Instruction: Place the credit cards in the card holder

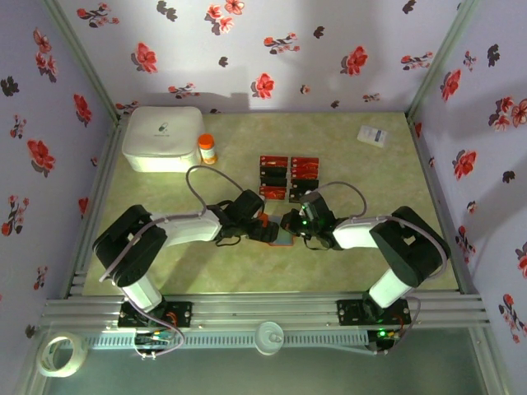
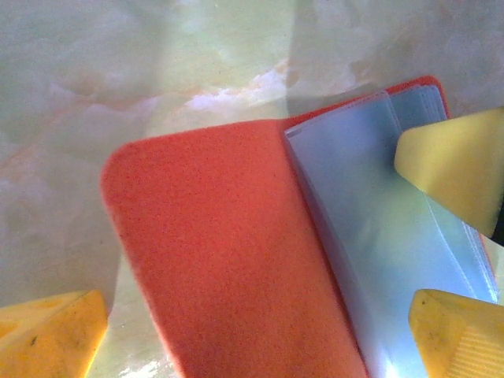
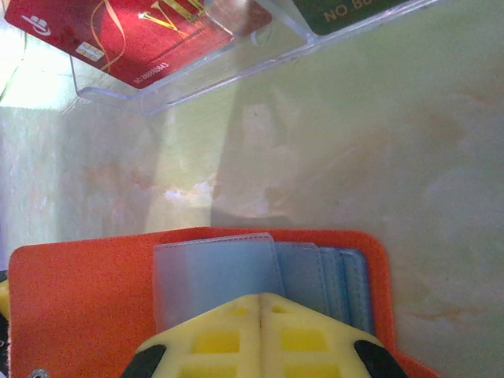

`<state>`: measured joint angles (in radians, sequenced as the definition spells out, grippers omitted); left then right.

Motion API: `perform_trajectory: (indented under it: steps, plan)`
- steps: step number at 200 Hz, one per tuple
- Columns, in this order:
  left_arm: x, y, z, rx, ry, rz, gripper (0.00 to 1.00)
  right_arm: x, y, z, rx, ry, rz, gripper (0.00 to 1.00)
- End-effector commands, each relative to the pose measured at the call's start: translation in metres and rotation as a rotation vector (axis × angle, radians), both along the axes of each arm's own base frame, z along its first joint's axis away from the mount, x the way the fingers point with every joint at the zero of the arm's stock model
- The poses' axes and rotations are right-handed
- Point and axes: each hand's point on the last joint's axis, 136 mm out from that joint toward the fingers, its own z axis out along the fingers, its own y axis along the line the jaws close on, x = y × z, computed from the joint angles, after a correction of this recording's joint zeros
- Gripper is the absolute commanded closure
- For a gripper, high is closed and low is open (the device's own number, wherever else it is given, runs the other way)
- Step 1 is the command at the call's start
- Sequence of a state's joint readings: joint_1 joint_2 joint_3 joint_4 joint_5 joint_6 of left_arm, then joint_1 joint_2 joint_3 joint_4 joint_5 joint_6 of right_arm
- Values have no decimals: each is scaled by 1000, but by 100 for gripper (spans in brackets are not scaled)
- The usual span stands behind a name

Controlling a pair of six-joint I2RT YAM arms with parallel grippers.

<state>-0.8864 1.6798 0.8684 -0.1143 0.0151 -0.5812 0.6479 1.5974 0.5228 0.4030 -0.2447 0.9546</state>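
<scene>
Small flat orange-red folding card holder (image 1: 280, 239) lies open on the pale green marbled surface (image 1: 198, 267), between the two arms, with its bluish-grey clear sleeves (image 2: 378, 228) facing up.

Left gripper (image 1: 262, 224) is at the holder's left side, jaws spread wide and holding nothing. One yellow finger (image 2: 51, 335) is off the outer edge of the orange cover (image 2: 220, 252), the other is over the sleeves. Can't tell if either touches. Likely reason: it straddles the flap to flatten or take it, so the pockets lie exposed.

Right gripper (image 1: 290, 224) comes in from the holder's right side, jaws closed tight together with nothing between them. Its yellow fingertips (image 3: 213, 339) rest on the sleeve stack. This reads as a pin: it presses down so the light wallet doesn't slide or fold shut.

Just beyond the holder are the credit cards (image 1: 288, 176), small red and black rectangles in two short columns in a clear plastic tray (image 3: 197, 87), faces up. They are spaced apart, probably so each can be taken singly. The sleeves that show look empty, so the task looks barely begun.

Farther back and left of the holder, a small orange bottle with orange cap (image 1: 207, 149) stands just beside a white rounded box (image 1: 162, 137). Far back and right of the holder lies a white printed slip (image 1: 372, 136). All three are well apart from the holder and look like clutter, not part of the job.
</scene>
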Motion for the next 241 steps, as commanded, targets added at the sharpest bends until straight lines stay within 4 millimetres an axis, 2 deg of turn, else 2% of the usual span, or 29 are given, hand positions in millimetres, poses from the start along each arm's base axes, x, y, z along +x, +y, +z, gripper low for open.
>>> perform_trajectory:
  steps: [1, 30, 112, 146, 170, 191, 241]
  plan:
    - [-1, -8, -6, -42, 12, -3, 0, -7, 0, -7, 6, 34, -1, 100]
    - [-4, -5, -18, -13, 32, -8, 2, -7, 0, -6, 12, 33, -1, 100]
    - [-9, 2, -37, 42, 71, -15, 26, -5, 4, 1, 34, 28, -3, 100]
    - [-11, 4, -41, 48, 77, -15, 31, -1, 5, 14, 40, 5, 1, 98]
    - [-11, 3, -38, 41, 71, -17, 31, 2, 2, 26, 12, -24, 7, 98]
    - [-9, 1, -28, 25, 53, -17, 26, 3, 0, 31, -20, -40, 19, 99]
    - [-1, -5, -8, -21, 24, 1, 11, 6, -6, 28, -103, -45, 51, 100]
